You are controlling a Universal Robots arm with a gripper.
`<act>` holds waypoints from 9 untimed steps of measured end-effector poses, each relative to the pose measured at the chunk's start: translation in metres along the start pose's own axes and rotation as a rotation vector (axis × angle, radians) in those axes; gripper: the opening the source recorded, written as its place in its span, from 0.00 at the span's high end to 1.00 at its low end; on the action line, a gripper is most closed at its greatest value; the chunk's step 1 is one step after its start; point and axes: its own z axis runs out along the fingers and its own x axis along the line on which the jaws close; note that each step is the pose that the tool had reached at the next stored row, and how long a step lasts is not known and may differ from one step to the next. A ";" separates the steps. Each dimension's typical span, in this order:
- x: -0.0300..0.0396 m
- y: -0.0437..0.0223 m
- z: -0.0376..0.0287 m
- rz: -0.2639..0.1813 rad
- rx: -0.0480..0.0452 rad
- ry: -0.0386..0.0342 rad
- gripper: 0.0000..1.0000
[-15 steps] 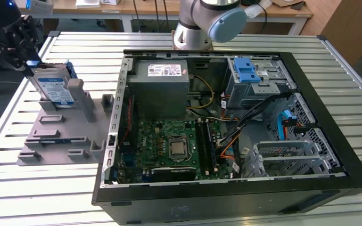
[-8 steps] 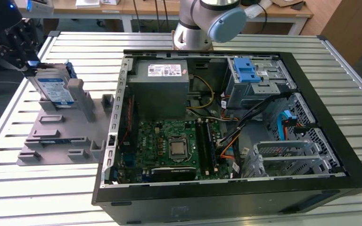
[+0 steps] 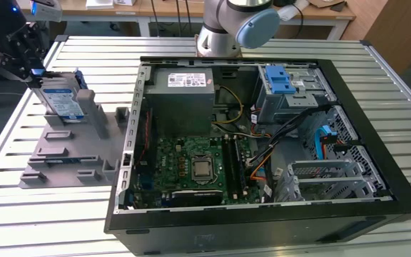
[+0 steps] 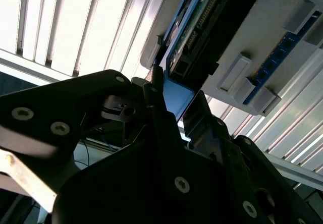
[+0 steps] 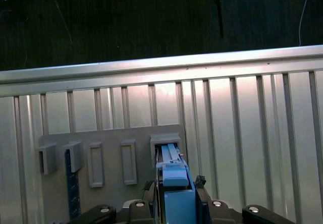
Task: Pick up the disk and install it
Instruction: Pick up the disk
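Standing on edge in a slot of the grey holder [image 3: 70, 155], the disk [image 3: 61, 101] shows a silver body, a white-and-blue label and blue rails; it sits near the worktop's [image 3: 48, 214] far corner at the exterior view's left; the tool [image 3: 38, 80] is clamped on its upper end, blue plastic pressed between the fingers in the first wrist view; the worktop is pale slatted metal; an open computer case [image 3: 377, 160] covers its middle; wooden desks stand beyond.
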 end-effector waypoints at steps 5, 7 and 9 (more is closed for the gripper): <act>0.0000 0.0000 0.0001 0.000 0.0000 0.0000 0.56; -0.0002 0.0000 0.0004 0.000 0.0002 -0.0001 0.51; -0.0008 0.0001 0.0010 0.000 0.0002 -0.0001 0.45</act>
